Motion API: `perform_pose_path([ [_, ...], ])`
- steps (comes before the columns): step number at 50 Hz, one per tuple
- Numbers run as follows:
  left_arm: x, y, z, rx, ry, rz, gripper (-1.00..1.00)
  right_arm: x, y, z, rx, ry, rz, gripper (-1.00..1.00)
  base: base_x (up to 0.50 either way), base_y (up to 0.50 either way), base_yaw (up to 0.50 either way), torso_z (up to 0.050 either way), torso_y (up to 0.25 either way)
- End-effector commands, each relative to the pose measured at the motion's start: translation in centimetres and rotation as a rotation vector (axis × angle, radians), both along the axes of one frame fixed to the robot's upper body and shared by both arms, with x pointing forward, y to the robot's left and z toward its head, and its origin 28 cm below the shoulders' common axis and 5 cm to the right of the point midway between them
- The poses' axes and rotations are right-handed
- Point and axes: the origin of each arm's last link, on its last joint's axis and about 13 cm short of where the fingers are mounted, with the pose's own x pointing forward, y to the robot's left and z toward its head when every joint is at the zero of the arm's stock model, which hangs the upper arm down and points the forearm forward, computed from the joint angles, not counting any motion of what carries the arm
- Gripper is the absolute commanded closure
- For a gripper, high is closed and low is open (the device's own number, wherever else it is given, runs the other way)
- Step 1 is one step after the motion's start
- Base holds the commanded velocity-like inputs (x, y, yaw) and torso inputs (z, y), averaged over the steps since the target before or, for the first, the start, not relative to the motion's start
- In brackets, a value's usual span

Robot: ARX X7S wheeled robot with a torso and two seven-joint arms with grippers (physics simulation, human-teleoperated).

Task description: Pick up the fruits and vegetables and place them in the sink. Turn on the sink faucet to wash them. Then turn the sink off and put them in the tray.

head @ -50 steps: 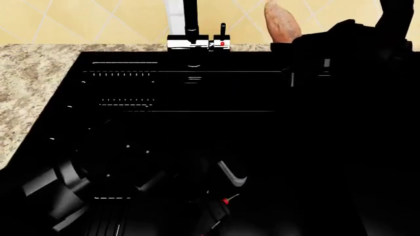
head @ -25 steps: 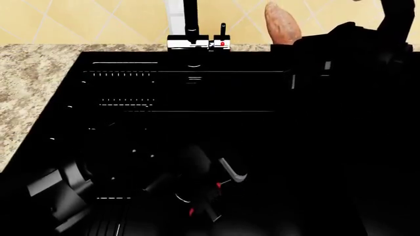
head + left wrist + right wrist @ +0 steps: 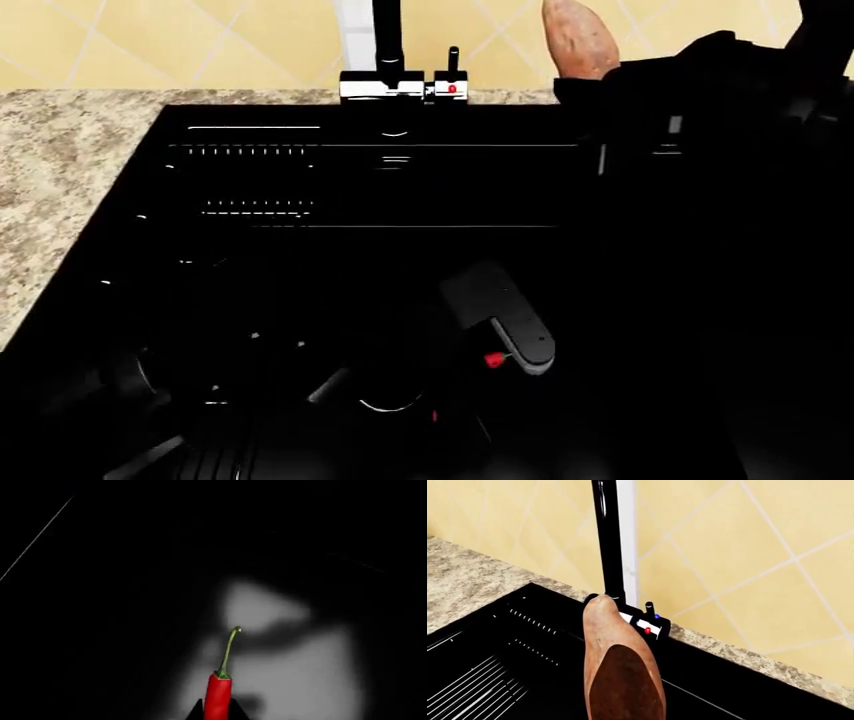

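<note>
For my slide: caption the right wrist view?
Tapered orange-brown sweet potato held before the tall black faucet.

The chili pepper (image 3: pixel 218 698) is glossy red with a green stem. The sweet potato (image 3: pixel 619 667) is orange-brown. The sink (image 3: pixel 387 190) is glossy black with pale ridge lines, the tabletop (image 3: pixel 67 170) speckled beige granite, the wall tiles (image 3: pixel 747 550) yellow; the faucet lever (image 3: pixel 453 88) seems to carry a red dot.

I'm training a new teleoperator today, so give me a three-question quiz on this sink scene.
1. True or false: the sweet potato lies in the sink.
2. What does the left hand hold? A) bottle B) chili pepper C) nothing
3. Fill in: the faucet lever bears a ___ dot.

Key: 1 false, the right hand holds it up near the faucet. 2 B. 3 red.
</note>
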Motion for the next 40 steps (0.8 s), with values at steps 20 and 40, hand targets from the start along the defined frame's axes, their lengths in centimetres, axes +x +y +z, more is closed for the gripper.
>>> perform_pose_path([
  [20,-1.2,3.2,10.5,-0.096,-0.399,-0.085,1.00,-0.8,-0.1,3.4,0.072,-0.137,-0.088,1.00,0.00,0.00,0.00,0.000,0.000],
  [40,0.0,5.5,10.5,-0.194,-0.623,-0.015,1.00,0.0,0.2,2.3,0.106,-0.168,-0.198,1.00,0.00,0.00,0.00,0.000,0.174],
])
